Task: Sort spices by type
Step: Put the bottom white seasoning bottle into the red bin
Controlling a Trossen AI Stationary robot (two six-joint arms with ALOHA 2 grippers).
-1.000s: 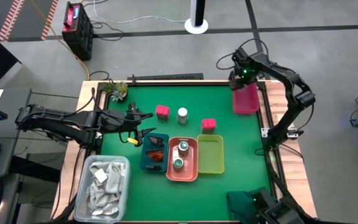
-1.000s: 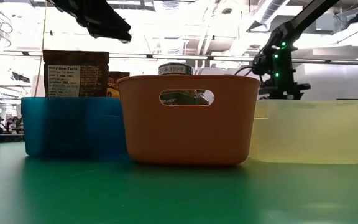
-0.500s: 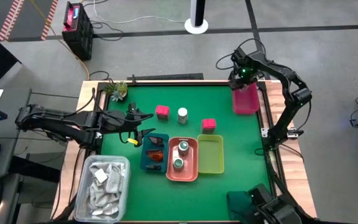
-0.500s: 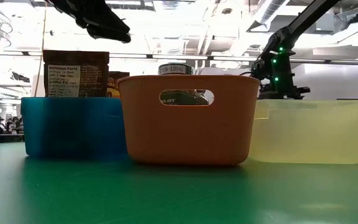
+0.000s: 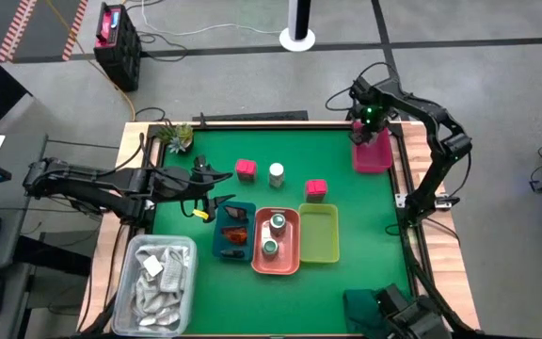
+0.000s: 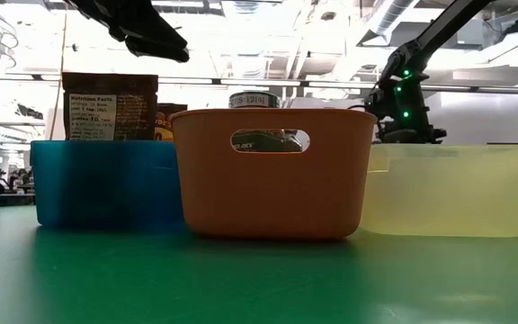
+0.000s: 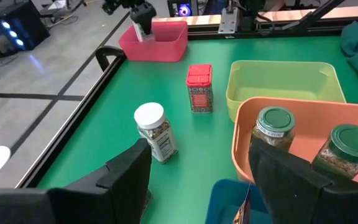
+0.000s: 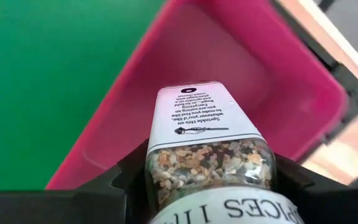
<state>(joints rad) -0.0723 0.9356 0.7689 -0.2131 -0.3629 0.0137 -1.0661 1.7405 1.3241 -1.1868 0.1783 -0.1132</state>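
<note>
My right gripper (image 5: 364, 127) hangs over the far end of the pink tray (image 5: 374, 153) and is shut on a spice jar (image 8: 207, 149) of mixed seeds with a white label. My left gripper (image 5: 213, 191) is open above the table just left of the blue tray (image 5: 222, 247), which holds dark packets (image 5: 234, 232). A white-lidded jar (image 5: 277, 173) and two pink cube boxes (image 5: 245, 169) (image 5: 315, 189) stand on the green mat. Two green-lidded jars (image 5: 273, 234) stand in the orange tray (image 5: 293, 252). My right gripper pinches the jar's glass body (image 8: 166, 163) between its two fingers (image 8: 126, 177), one on each side. It comes from above, pointing down. The jar is lifted clear above the pink tray's floor (image 8: 241, 56), its length running along the fingers. Its white lid shows at the near end.
A yellow-green tray (image 5: 319, 234) sits right of the orange one. A clear bin of white sachets (image 5: 156, 273) stands at the near left corner, a small plant (image 5: 175, 137) at the far left. Open mat lies between the trays and the pink tray.
My right gripper, still shut on the jar, has sunk a little toward the pink tray.
</note>
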